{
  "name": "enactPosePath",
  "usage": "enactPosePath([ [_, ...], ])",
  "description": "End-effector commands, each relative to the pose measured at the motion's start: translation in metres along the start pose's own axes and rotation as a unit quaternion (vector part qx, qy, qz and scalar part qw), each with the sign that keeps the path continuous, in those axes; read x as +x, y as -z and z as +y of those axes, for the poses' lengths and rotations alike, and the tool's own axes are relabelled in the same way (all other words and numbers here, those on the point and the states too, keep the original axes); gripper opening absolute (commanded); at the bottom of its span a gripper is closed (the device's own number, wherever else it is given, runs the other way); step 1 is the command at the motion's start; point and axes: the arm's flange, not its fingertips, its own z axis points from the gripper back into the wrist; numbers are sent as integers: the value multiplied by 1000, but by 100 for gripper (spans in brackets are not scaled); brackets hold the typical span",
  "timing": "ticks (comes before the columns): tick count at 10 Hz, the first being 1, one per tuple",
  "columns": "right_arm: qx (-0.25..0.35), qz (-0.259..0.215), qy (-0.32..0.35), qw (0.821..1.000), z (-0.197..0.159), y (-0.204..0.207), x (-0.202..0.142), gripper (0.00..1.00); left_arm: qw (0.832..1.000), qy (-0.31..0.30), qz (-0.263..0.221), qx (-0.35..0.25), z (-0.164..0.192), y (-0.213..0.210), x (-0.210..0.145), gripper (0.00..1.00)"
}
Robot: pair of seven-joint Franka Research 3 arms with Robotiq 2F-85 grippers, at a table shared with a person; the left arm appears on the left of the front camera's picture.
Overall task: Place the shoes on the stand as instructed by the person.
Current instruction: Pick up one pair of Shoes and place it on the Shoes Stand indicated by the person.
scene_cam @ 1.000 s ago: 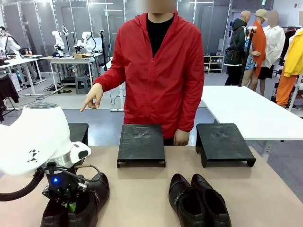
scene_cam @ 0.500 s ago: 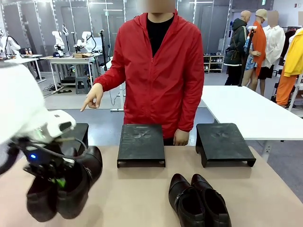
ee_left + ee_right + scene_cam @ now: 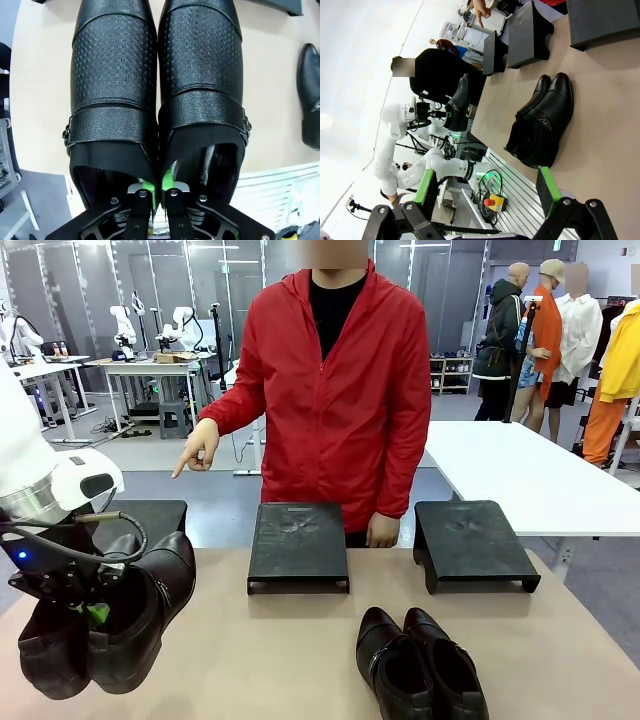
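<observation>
**One pair up in the air, one pair on the table**

From the front, I saw the left gripper (image 3: 95, 615) holding one pair of black shoes (image 3: 110, 625) up off the table (image 3: 300, 660), at its left side. The left wrist view was closer. There the gripper's fingers (image 3: 167, 177) were pinched tight on the inner sides of both shoes, where the two touched, near the heels. The toes pointed away from the camera.

The other pair (image 3: 420, 665) lay side by side on the table, near the robot. The right wrist view showed this pair (image 3: 542, 122) from the side. It also showed the right gripper (image 3: 485, 192) in the air with its fingers wide apart, holding nothing.

The person (image 3: 335, 390) in red stood behind three black stands. One hand (image 3: 197, 448) pointed down toward the left stand (image 3: 150, 520).
</observation>
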Motion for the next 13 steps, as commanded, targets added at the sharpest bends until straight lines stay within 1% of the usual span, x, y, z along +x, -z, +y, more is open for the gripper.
enactPosePath([
  [1,6,-5,-8,1000,1,-2,1,100,1000,-5,-4,-2,-2,-4,0,0],
  [3,6,-5,-8,1000,1,-2,1,100,1000,-5,-4,-2,-2,-4,0,0],
  [4,6,-5,-8,1000,1,-2,1,100,1000,0,3,1,0,3,-1,7],
  [5,6,-5,-8,1000,1,-2,1,100,1000,-2,22,-6,10,-2,11,7],
  [6,6,-5,-8,1000,1,-2,1,100,1000,-11,6,23,23,-3,30,7],
  [7,6,-5,-8,1000,1,-2,1,100,1000,-12,4,24,38,-5,52,7],
  [8,6,-5,-8,1000,1,-2,1,100,998,-40,-19,46,56,-7,79,7],
  [9,6,-5,-8,1000,1,-2,1,100,998,-51,-35,33,74,-8,104,7],
  [10,6,-5,-8,1000,1,-2,1,100,997,-54,-48,32,90,-6,129,7],
  [12,6,-5,-8,1000,1,-2,1,100,998,-34,-56,19,112,5,169,7],
  [13,6,-5,-8,1000,1,-2,1,100,996,-16,-81,39,113,12,187,7],
])
